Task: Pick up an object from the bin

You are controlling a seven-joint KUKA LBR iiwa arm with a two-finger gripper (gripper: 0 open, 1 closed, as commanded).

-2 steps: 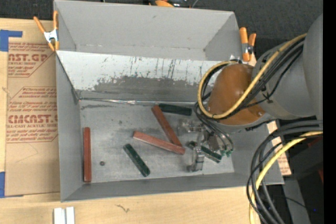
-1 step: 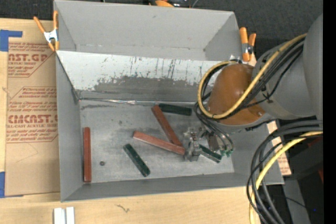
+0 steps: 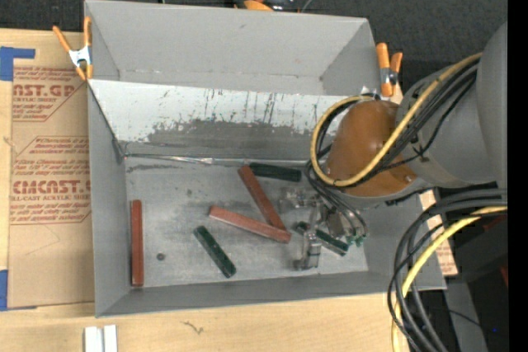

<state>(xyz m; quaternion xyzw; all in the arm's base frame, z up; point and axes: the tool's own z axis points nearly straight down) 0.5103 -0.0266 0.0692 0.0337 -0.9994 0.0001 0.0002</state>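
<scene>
The gripper [image 3: 311, 248] is low over the right front of the grey metal bin [image 3: 216, 47]; how wide it stands cannot be told. Just to its left ends a flat reddish-brown stick [image 3: 247, 224], with a second brown stick [image 3: 262, 197] slanting across it. A dark green bar [image 3: 276, 172] lies behind, a green stick [image 3: 214, 251] further left, and a red-brown strip [image 3: 136, 243] along the left wall.

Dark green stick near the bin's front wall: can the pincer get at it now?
Probably yes. The dark green stick lies flat on the floor, left of the pincer, with nothing on it; the nearest reddish stick lies beside it.
</scene>
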